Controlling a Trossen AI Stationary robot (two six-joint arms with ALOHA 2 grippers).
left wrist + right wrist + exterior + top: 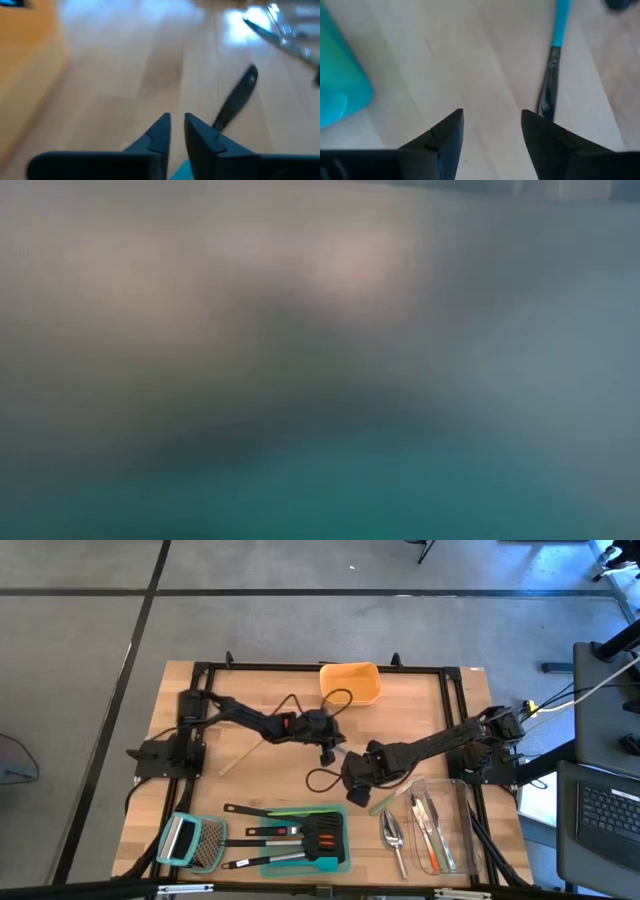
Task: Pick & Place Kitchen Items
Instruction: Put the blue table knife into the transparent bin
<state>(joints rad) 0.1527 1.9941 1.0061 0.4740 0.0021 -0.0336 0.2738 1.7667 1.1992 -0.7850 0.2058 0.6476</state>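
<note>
A slim spatula with a teal part and a black part lies flat on the wooden table between my two grippers. My left gripper hovers mid-table, its fingers showing only a narrow gap with nothing in it. The spatula runs under its one finger; whether they touch, I cannot tell. My right gripper points down beside the spatula, open over bare wood. Black turners lie on a teal tray. A silver scoop and a pale green spatula lie on the table.
An orange container stands at the far edge. A clear container with cutlery sits near right. A grater with a light-blue handle lies near left, a pale stick mid-left. Something close in front blurs out the low view.
</note>
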